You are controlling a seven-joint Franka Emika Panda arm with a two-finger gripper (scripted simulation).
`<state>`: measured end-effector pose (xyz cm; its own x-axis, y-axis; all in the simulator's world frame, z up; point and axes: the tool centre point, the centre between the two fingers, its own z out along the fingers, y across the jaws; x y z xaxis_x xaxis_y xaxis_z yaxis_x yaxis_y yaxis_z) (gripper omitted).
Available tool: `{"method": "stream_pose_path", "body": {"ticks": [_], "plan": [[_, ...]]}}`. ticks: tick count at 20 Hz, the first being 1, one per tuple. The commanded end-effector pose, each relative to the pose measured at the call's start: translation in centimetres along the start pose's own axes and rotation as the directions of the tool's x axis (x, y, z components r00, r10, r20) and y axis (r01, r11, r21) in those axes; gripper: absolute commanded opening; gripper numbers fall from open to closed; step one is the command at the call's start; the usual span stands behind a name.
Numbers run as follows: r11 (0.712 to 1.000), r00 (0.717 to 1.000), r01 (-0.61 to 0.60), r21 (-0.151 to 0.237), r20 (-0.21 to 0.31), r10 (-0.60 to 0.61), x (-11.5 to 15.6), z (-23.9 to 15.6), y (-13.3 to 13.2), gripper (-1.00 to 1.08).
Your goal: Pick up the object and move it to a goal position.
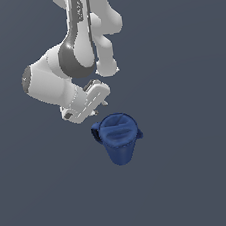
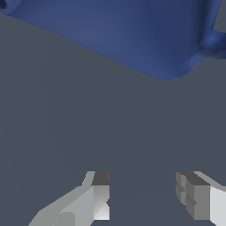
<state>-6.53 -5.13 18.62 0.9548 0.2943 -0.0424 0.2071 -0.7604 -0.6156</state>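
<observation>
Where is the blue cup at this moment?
In the exterior view the blue cup stands upright near the centre, just below and right of the open gripper, not held.

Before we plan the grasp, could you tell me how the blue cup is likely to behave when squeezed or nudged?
The blue cup probably stays rigid. Its tapered wall may let fingers slip. The side handle should stop free rolling.

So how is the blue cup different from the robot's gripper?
The blue cup is dark blue, while the gripper is white and grey. The cup looks rounded and tapers to one end, with a handle on its side; the gripper has blocky, square-edged fingers. The cup is one solid piece, while the gripper's two fingers stand apart with nothing between them. What they share: both show against the same plain grey background, close together but not touching.
</observation>
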Motion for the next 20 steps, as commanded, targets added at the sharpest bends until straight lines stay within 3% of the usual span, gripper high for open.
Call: {"method": "stream_pose_path", "body": {"ticks": [1, 11, 20], "plan": [[0.999, 0.999, 0.029, 0.026, -0.020, -0.028, 0.1, 0.1, 0.8, 0.28], [0.983, 0.980, 0.165, 0.080, -0.123, -0.155, 0.7, 0.0, 3.9, 0.28], [0.946, 0.927, 0.319, 0.058, -0.225, -0.299, 1.7, -1.0, 6.1, 0.28]]}}
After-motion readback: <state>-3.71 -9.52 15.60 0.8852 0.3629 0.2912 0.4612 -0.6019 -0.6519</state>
